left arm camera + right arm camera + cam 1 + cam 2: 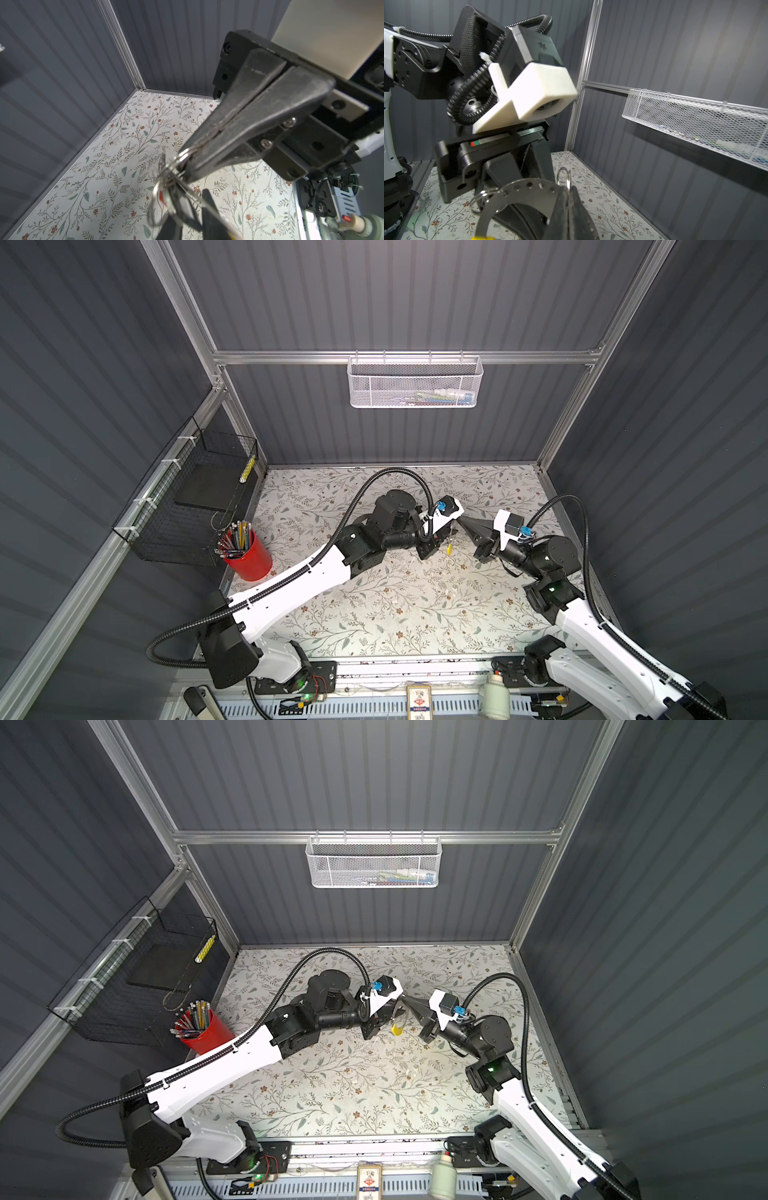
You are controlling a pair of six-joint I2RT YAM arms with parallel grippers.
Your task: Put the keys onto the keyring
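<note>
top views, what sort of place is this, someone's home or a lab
Most likely a lab robot test cell: dark grey ribbed wall panels on a silver aluminium frame, and two white-and-black robot arms mounted at a floral-print tabletop.

keyring [525, 193] runs off the frame edge; keys [164, 199] blurred, too close to tell apart.

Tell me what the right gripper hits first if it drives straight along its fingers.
Most likely the left gripper: the right gripper points at it from close by, though a top view leaves the height unclear.
</note>
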